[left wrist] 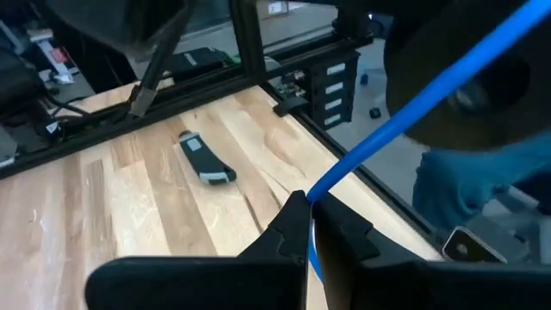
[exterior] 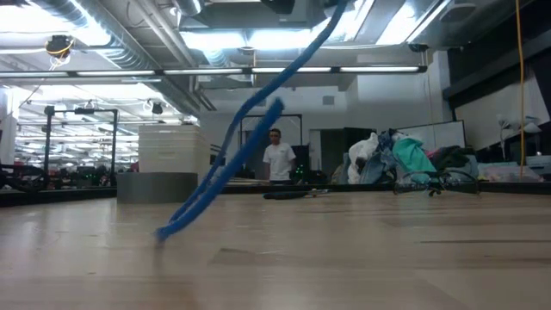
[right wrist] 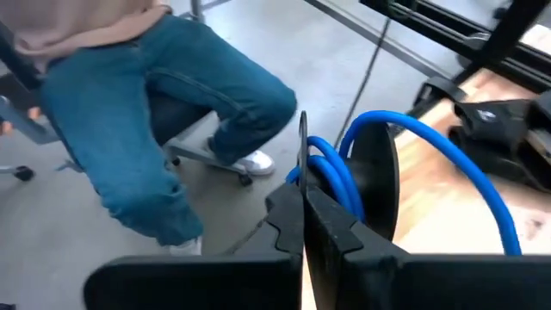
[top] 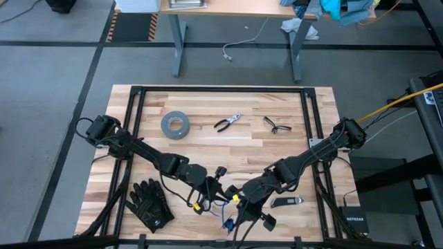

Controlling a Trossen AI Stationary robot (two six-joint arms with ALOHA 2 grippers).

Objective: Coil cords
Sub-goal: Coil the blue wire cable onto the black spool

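High view: left gripper (top: 208, 196) and right gripper (top: 243, 202) meet at the table's (top: 208, 149) 6 o'clock edge, the cords (top: 225, 223) between them.
Low view: blue cord (exterior: 225, 159) slants up off the wood; risk of slipping loose.
Left wrist: jaws pinched on cord.
Right wrist: jaws clamped on the spool's rim; overhang may snag.

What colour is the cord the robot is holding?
Bright blue. The cord shows best in the right wrist view, looping past the right gripper.
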